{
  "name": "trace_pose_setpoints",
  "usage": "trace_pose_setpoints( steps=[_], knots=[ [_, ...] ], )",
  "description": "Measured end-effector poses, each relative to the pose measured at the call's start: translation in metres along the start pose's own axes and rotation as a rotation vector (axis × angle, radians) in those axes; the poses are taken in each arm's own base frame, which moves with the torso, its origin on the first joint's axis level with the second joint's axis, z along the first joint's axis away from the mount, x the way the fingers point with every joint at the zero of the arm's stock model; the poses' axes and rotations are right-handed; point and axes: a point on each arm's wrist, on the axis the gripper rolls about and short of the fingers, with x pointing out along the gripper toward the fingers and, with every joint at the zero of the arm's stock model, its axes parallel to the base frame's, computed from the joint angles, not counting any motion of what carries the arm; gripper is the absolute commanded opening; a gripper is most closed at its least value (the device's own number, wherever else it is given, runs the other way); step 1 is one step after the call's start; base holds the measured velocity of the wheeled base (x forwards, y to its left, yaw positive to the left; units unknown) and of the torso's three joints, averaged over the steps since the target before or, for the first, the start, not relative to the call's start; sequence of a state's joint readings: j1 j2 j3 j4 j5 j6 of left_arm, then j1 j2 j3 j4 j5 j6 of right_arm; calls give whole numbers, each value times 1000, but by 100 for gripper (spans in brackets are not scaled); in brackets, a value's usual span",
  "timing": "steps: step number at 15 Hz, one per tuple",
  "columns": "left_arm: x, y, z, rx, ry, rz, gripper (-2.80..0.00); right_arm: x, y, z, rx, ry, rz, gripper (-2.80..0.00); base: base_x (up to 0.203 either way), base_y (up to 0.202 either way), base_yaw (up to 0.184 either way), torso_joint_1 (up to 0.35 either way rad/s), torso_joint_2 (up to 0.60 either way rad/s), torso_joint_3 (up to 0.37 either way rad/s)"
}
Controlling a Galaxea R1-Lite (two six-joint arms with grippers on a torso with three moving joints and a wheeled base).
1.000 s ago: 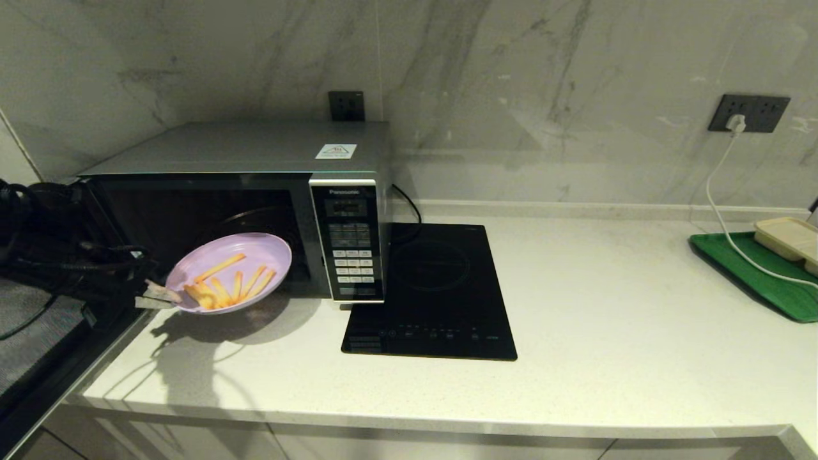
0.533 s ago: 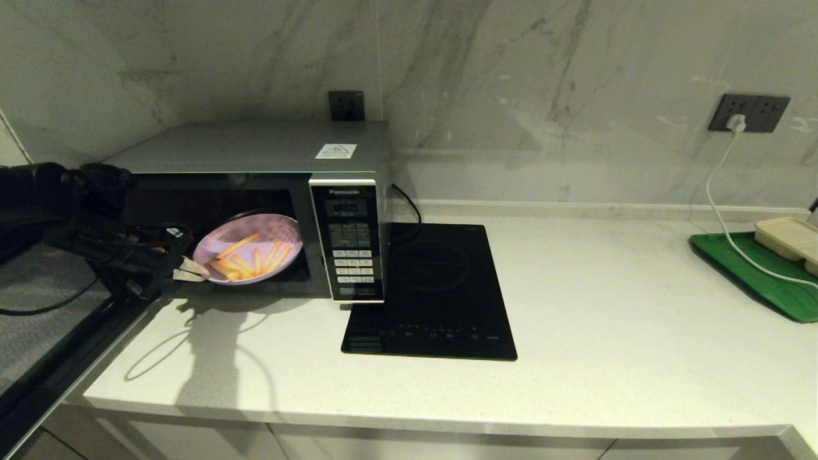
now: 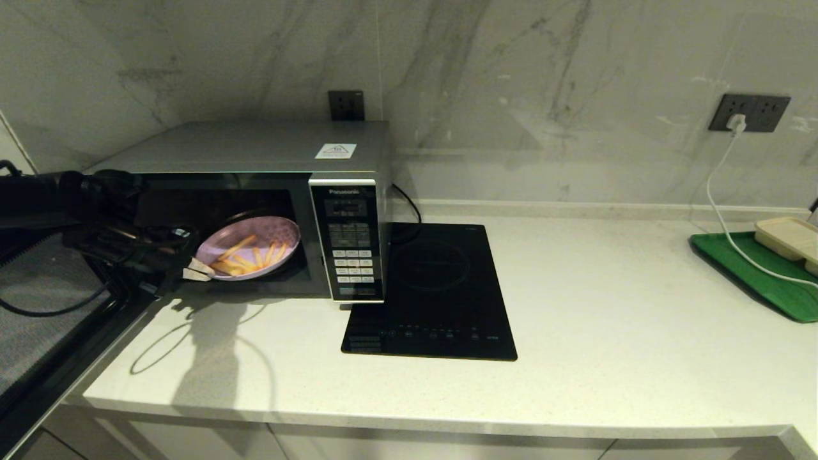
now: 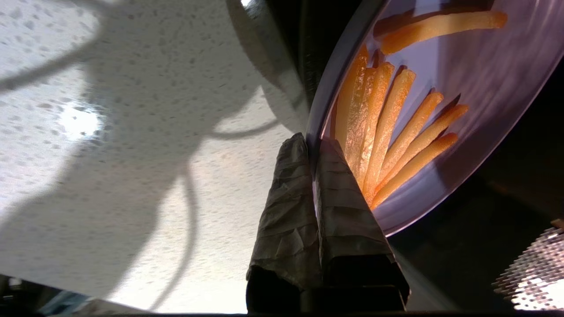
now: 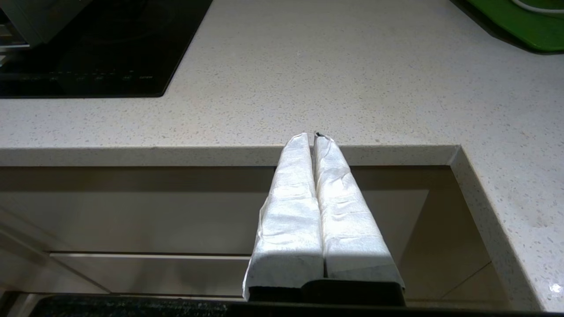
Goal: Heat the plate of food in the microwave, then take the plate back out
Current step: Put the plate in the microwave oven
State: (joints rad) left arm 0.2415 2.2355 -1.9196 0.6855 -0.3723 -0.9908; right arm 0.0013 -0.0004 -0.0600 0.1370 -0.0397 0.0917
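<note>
The silver microwave stands at the counter's back left with its door swung open to the left. Inside its dark cavity is the lilac plate of food, carrying several orange-yellow fries, tilted slightly. My left gripper is shut on the plate's near rim at the cavity mouth. In the left wrist view the left gripper pinches the plate rim between its taped fingers. My right gripper is shut and empty, parked higher than the counter's front edge.
A black induction cooktop lies right of the microwave. A green tray with a beige container and a white cable sits at the far right. The open microwave door hangs at the left, beyond the counter's edge.
My left gripper has carried the plate from in front of the microwave opening into the cavity, moving right and back. The right arm has not moved.
</note>
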Motion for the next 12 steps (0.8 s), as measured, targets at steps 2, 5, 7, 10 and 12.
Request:
trace_pose_setpoints(
  steps=[2, 5, 7, 10, 12],
  knots=[
    [-3, -2, 2, -75, -23, -3, -280, 0, 0, 0, 0, 0, 0, -280, 0, 0, 0, 0, 0, 0],
    [-4, -6, 2, -152, -43, -20, -280, 0, 0, 0, 0, 0, 0, -280, 0, 0, 0, 0, 0, 0],
    [-2, -7, 1, -157, -69, -15, -280, 0, 0, 0, 0, 0, 0, -280, 0, 0, 0, 0, 0, 0],
    [1, -12, 0, -140, -85, -32, -280, 0, 0, 0, 0, 0, 0, -280, 0, 0, 0, 0, 0, 0],
    [6, -11, 0, -154, -78, -27, -280, 0, 0, 0, 0, 0, 0, -280, 0, 0, 0, 0, 0, 0]
  ],
)
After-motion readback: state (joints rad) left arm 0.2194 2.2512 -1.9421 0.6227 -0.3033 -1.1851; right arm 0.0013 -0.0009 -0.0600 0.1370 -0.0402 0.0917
